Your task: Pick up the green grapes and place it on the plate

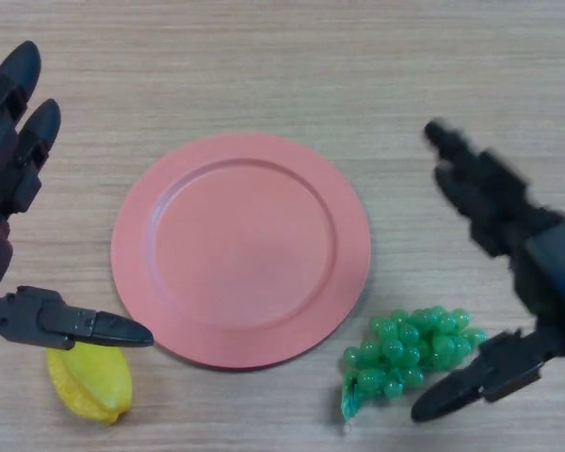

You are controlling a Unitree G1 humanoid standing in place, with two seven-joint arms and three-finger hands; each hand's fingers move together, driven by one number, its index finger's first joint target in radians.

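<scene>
green grapes (pixel 410 348): glossy bunch, short stem

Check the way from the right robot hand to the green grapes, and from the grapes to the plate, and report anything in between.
Nothing visible blocks either way. The right robot hand is open just right of the green grapes, its thumb beside the bunch. The pink plate lies just left of the grapes with only bare table between. The yellow fruit sits off the plate's lower-left edge.

Both hands are matte black. The left hand (pixel 14 169) has thick, round-tipped segmented fingers. The right hand (pixel 508 245) joins a grey-blue wrist.
</scene>
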